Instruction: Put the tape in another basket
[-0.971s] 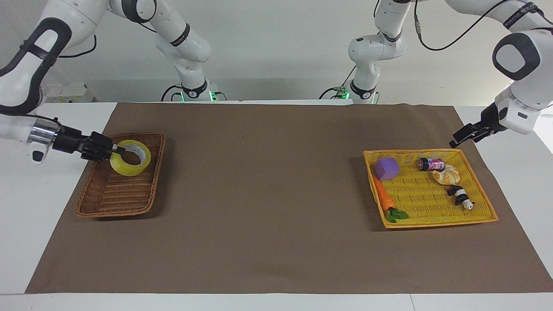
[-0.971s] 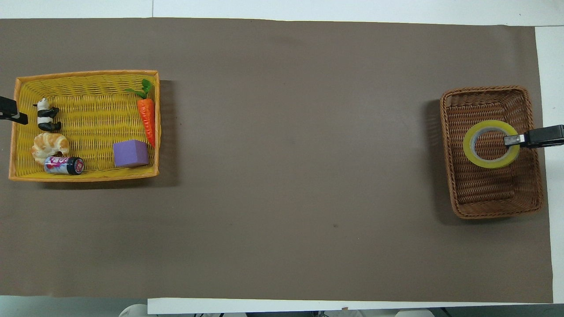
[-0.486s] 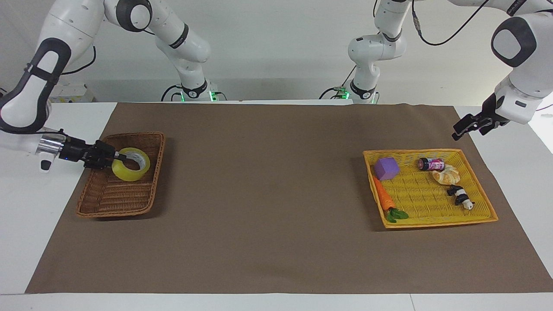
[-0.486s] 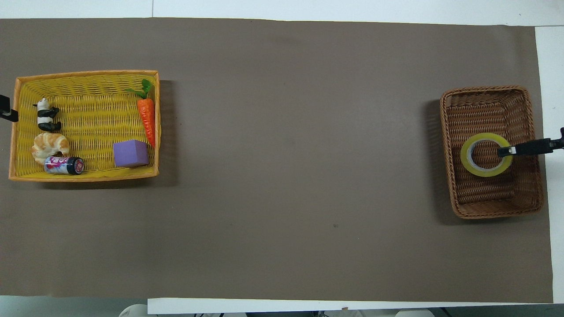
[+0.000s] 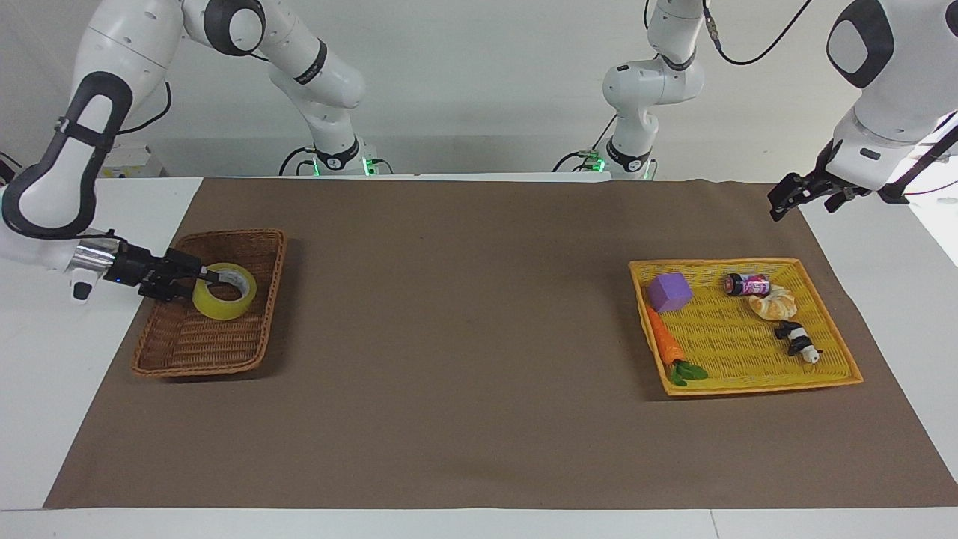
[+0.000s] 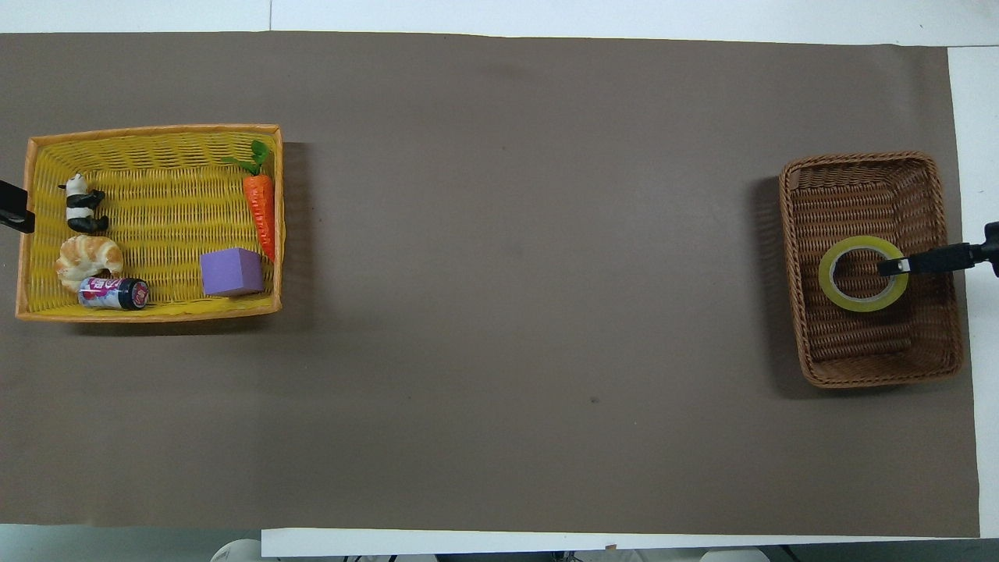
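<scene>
The tape (image 5: 224,302), a yellow roll with a whitish core, sits tilted in the brown wicker basket (image 5: 202,367) at the right arm's end of the table, in the half nearer the robots. My right gripper (image 5: 208,275) reaches in low over the basket's rim, its tip at the tape's wall on the side toward the table's edge. In the overhead view the tape (image 6: 839,293) sits in the basket (image 6: 858,160) with the right gripper (image 6: 890,267) across its ring. My left gripper (image 5: 777,208) hangs open and empty high above the yellow basket.
The yellow woven basket (image 5: 748,385) at the left arm's end holds a purple block (image 5: 670,292), a carrot (image 5: 664,340), a can (image 5: 747,284), a croissant (image 5: 775,303) and a panda figure (image 5: 797,340). A brown mat (image 5: 464,337) covers the table between the baskets.
The right gripper has lowered the tape from above the brown basket down onto its floor. The left arm has lifted and drawn back from the yellow basket's corner.
</scene>
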Robot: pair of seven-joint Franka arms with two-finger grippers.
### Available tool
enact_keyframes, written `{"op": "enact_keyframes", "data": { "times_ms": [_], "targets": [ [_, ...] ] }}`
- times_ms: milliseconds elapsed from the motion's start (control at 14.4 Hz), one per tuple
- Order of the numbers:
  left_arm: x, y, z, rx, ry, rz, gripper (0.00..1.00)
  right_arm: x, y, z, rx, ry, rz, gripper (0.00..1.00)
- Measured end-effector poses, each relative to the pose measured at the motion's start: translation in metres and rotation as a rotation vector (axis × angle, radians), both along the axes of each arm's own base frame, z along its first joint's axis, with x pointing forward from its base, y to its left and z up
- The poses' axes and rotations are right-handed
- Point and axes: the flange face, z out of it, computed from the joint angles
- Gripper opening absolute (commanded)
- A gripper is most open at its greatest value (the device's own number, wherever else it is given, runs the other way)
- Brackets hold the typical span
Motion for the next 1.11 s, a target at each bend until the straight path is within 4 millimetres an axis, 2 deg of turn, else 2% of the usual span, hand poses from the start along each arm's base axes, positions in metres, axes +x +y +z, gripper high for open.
{"op": "enact_keyframes", "data": {
  "times_ms": [139,347,555,694,832,971,1110],
  "targets": [
    [0.0,-0.003,0.0,-0.036,0.001,0.002,1.0,0.014,0.017,0.034,-0.143,-0.04,0.087,1.0],
    [0.0,-0.003,-0.001,-0.073,0.001,0.012,1.0,0.035,0.075,0.111,-0.376,-0.084,0.17,1.0],
    [0.0,-0.004,-0.007,-0.079,0.014,0.011,1.0,0.03,0.128,0.182,-0.554,-0.056,0.072,1.0],
    [-0.001,-0.005,-0.015,-0.079,0.031,0.01,1.0,0.014,0.152,0.212,-0.604,0.024,-0.04,1.0],
    [-0.001,-0.004,-0.017,-0.079,0.036,0.012,1.0,-0.001,0.166,0.237,-0.631,0.087,-0.087,1.0],
    [-0.001,-0.003,-0.017,-0.079,0.036,0.014,1.0,-0.009,0.169,0.256,-0.64,0.099,-0.098,1.0],
    [-0.001,-0.003,-0.017,-0.079,0.036,0.014,1.0,-0.012,0.169,0.265,-0.652,0.108,-0.095,1.0]
  ]
}}
